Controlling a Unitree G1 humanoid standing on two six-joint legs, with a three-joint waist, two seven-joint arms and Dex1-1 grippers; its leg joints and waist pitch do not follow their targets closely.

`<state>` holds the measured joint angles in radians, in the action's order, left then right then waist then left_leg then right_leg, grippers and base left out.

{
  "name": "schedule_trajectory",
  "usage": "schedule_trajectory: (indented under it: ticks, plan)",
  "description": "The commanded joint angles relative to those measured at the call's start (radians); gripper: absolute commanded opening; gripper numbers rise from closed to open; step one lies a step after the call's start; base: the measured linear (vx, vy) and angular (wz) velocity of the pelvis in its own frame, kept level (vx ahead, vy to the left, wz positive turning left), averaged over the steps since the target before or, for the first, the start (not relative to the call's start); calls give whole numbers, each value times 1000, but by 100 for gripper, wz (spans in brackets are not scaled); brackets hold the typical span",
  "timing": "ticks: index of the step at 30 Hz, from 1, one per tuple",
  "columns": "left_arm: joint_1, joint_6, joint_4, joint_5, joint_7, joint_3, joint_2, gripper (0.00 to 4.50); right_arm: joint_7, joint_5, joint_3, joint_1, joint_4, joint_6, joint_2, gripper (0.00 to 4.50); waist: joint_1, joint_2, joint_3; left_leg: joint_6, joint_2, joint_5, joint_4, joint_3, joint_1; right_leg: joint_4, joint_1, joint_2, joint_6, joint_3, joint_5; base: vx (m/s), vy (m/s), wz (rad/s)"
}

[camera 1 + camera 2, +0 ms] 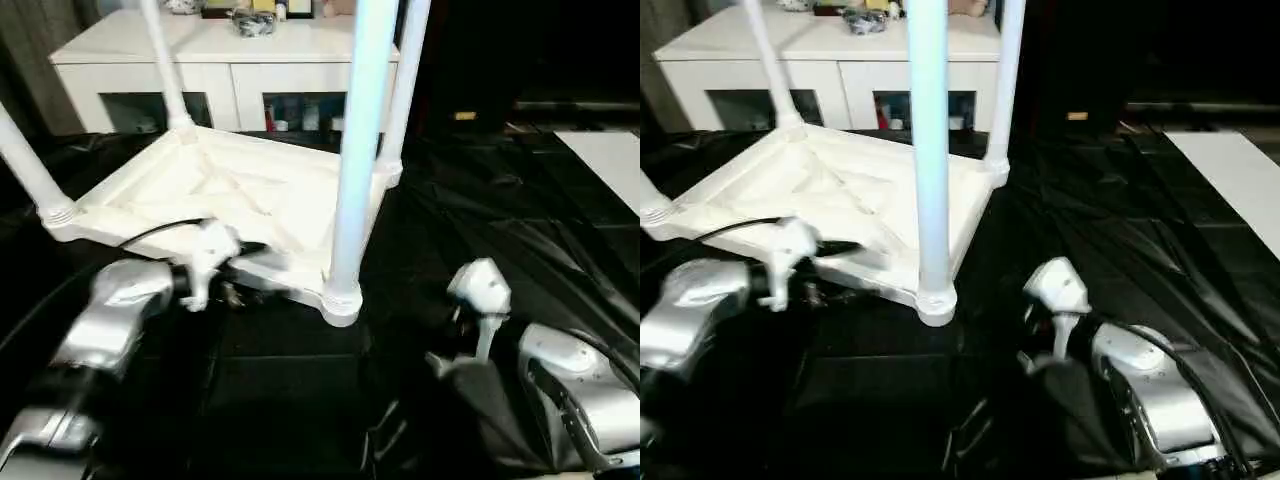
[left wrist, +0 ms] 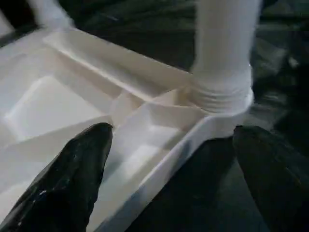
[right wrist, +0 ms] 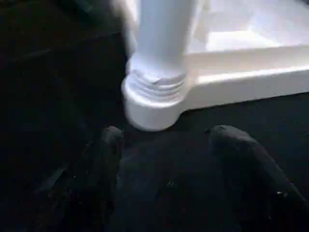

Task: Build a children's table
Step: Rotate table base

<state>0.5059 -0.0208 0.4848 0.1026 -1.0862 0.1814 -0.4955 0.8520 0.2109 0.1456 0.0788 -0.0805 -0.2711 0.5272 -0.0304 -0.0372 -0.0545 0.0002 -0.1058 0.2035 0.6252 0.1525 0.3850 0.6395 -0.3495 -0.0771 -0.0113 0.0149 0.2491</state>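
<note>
The children's table lies upside down on a black sheet, its ribbed white tabletop (image 1: 230,190) facing up. White legs stand upright in its corner sockets, the nearest one (image 1: 355,150) at the front right corner. My left gripper (image 2: 171,135) is open at the front rim beside that corner. One finger (image 2: 82,164) hangs over the ribbed underside, the other outside the rim above the sheet. My right gripper (image 3: 166,133) is open and empty, low over the sheet, a short way from the threaded base of the nearest leg (image 3: 157,92).
A white cabinet (image 1: 230,55) with glass-fronted compartments stands behind the table, small items on top. The crinkled black sheet (image 1: 480,190) covers the floor. A white panel (image 1: 610,160) lies at the far right edge.
</note>
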Motion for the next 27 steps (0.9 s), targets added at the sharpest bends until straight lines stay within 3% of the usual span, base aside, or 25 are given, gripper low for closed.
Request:
schedule_trajectory:
  ticks: [1,5,6,8,12,13,17,19,20,21,25,26,27]
  plan:
    - [63,-51,75,-56,-26,48,14,443,44,-12,16,11,-25,17,33,311,3,9,45,-20,-114,379,-109,-51,-25,-100,3,-92,221,-47,252,0,0,0]
    - [157,-92,212,-118,-103,116,22,417,74,-21,44,12,-34,27,57,311,3,11,52,14,-116,310,-108,-47,-20,-93,11,-92,246,-42,155,0,0,0]
    - [175,-90,236,-123,-123,125,22,408,80,-20,46,13,-37,26,57,311,2,5,57,20,-118,293,-108,-46,-19,-87,13,-92,260,-39,102,0,0,0]
    - [204,-88,273,-129,-152,138,24,403,86,-24,52,14,-39,26,57,311,4,8,58,32,-119,273,-107,-44,-17,-84,15,-92,270,-37,54,0,0,0]
    - [266,-145,366,-168,-159,159,46,366,80,-28,50,21,-37,38,55,311,-3,9,72,106,-120,132,-86,-30,-18,-68,21,-97,320,-33,-162,0,0,0]
    - [275,-161,382,-169,-152,157,52,366,81,-27,50,22,-37,37,54,311,-4,5,75,126,-119,94,-80,-28,-16,-64,20,-95,327,-32,-218,0,0,0]
    - [316,-199,459,-174,-161,157,81,325,86,-21,57,20,-46,30,54,311,-10,7,74,157,-122,87,-76,-23,-15,-60,16,-94,347,-29,-252,0,0,0]
    - [335,-213,493,-180,-173,164,89,312,88,-20,58,16,-54,26,54,311,-11,-5,70,145,-124,133,-81,-25,-15,-65,15,-95,346,-28,-191,0,0,0]
    - [344,-217,509,-183,-188,170,93,312,88,-20,58,12,-58,24,55,311,-9,0,69,129,-127,169,-86,-26,-18,-67,15,-93,347,-28,-154,0,0,0]
    - [350,-222,521,-187,-196,173,95,286,88,-20,58,10,-60,24,55,311,-9,1,67,121,-127,185,-89,-26,-19,-70,15,-93,347,-29,-135,0,0,0]
    - [392,-257,598,-217,-215,180,111,259,86,-18,56,-1,-67,24,60,311,-9,2,62,75,-128,258,-96,-22,-24,-80,10,-95,343,-33,-41,0,0,0]
    - [406,-271,620,-227,-214,183,115,259,85,-16,56,-5,-72,21,61,311,-8,-15,61,61,-128,279,-99,-23,-27,-83,8,-94,337,-33,-30,0,0,0]
    - [418,-285,639,-238,-214,187,118,240,84,-16,56,-8,-77,19,62,311,-6,-7,62,56,-128,286,-101,-25,-24,-83,13,-94,333,-33,-34,0,0,0]
